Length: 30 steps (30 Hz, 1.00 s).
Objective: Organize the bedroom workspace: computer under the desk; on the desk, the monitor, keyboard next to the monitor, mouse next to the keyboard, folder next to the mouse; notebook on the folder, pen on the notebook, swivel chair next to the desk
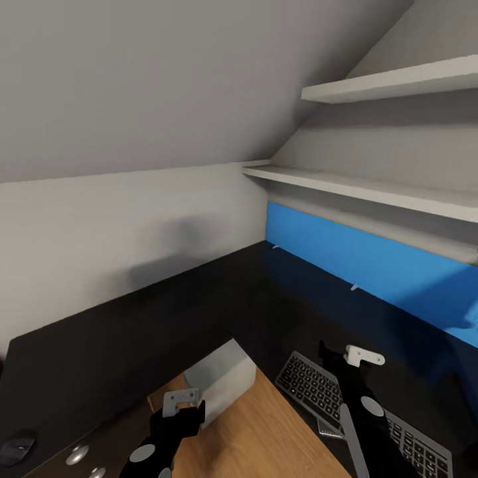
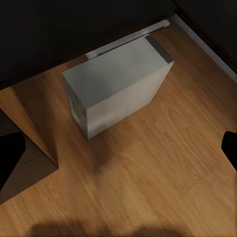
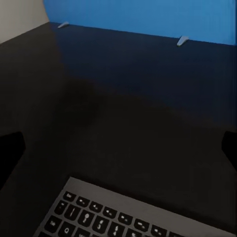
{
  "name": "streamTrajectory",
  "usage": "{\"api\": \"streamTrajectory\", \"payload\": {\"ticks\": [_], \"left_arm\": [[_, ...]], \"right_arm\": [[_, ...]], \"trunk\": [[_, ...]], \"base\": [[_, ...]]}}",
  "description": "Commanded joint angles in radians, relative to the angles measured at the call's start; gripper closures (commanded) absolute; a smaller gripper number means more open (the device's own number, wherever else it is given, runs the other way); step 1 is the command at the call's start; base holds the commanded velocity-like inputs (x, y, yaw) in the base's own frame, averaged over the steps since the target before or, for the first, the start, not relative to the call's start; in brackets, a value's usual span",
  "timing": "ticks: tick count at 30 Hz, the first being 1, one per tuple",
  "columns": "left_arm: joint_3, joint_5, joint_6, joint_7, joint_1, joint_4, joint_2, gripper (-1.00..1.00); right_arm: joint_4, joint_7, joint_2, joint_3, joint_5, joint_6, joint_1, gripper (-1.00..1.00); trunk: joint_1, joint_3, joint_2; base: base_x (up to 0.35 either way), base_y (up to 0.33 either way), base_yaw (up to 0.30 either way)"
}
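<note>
Keyboard (image 1: pixel 362 415), flat with black keys, lies on the glossy black desk (image 1: pixel 133 332) under the right gripper (image 1: pixel 345 355), which hangs empty, fingers spread. Left gripper (image 1: pixel 180 406), likewise spread and empty, hovers above the boxy grey computer (image 2: pixel 118 86) on wood floor under the desk. Possibly the mouse (image 1: pixel 18 446) sits left; blue panel (image 1: pixel 372 259) behind

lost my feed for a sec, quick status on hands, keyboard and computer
Both hands, left and right, open, empty. Keyboard on desk under right hand. Computer on floor, partly under desk. Nothing blocking.
</note>
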Motion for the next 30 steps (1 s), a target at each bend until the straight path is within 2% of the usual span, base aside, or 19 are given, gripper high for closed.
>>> {"api": "streamTrajectory", "payload": {"ticks": [1, 13, 21, 24, 30], "left_arm": [[-0.002, 0.011, 0.003, 0.01, -0.001, -0.001, 0.0, -1.0], [-0.002, 0.011, 0.003, 0.01, -0.001, -0.002, 0.0, -1.0], [0.0, 0.012, 0.005, 0.01, -0.001, -0.023, -0.004, -1.0], [0.0, 0.013, 0.005, 0.011, -0.001, -0.03, -0.004, -1.0], [-0.001, 0.014, 0.002, 0.012, -0.001, -0.034, -0.005, -1.0]], "right_arm": [[-0.002, -0.003, 0.001, 0.0, -0.002, 0.006, -0.001, -1.0], [-0.002, -0.003, -0.001, -0.002, -0.001, 0.005, -0.001, -1.0], [0.003, -0.004, -0.003, -0.007, 0.0, 0.007, -0.001, -1.0], [0.009, -0.004, -0.004, -0.025, -0.001, 0.007, -0.001, -1.0], [0.019, -0.001, -0.003, -0.044, -0.002, 0.002, -0.001, -1.0]], "trunk": [[0.0, -0.002, -0.002], [0.0, -0.002, -0.002], [0.0, -0.002, -0.002], [0.0, -0.002, -0.002], [0.0, -0.002, -0.002]], "base": [[0.001, 0.0, -0.038], [0.0, 0.0, -0.005], [0.0, 0.0, -0.248], [0.0, 0.0, -0.253], [0.0, 0.0, -0.076]]}}
